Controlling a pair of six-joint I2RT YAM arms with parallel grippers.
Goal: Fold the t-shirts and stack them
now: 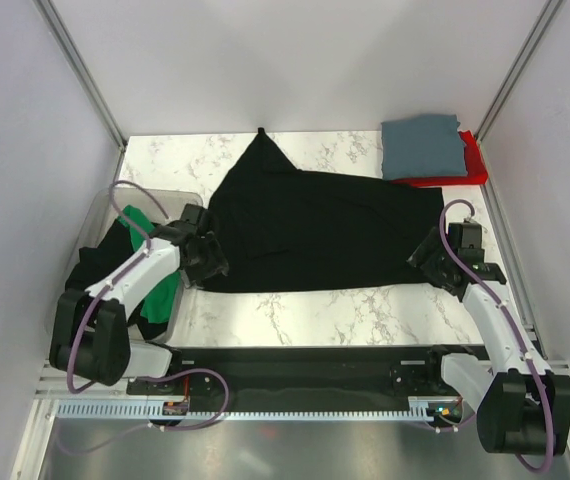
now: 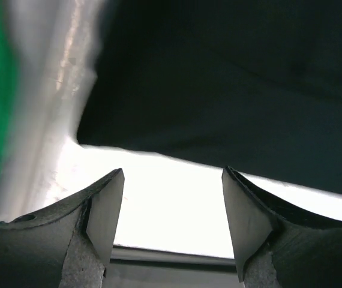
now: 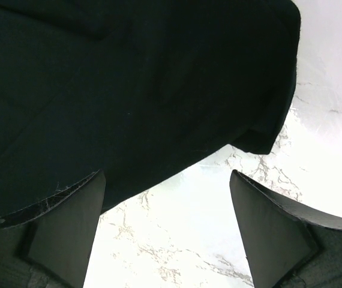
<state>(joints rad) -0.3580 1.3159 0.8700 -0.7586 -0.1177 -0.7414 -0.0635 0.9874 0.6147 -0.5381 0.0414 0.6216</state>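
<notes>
A large black t-shirt [image 1: 315,230] lies spread across the marble table, one corner pointing to the back. My left gripper [image 1: 208,262] is open and empty at the shirt's near left corner, which shows in the left wrist view [image 2: 231,90]. My right gripper [image 1: 425,262] is open and empty at the shirt's near right corner, which shows in the right wrist view [image 3: 129,90]. A folded slate grey-blue t-shirt [image 1: 423,147] lies on a folded red one [image 1: 470,170] at the back right. A green t-shirt [image 1: 155,290] and another black one [image 1: 105,260] sit in the bin.
A clear plastic bin [image 1: 105,215] stands at the left edge of the table. White walls and metal posts close in the back and sides. The marble table top [image 1: 295,315] is bare between the shirt and the arm bases.
</notes>
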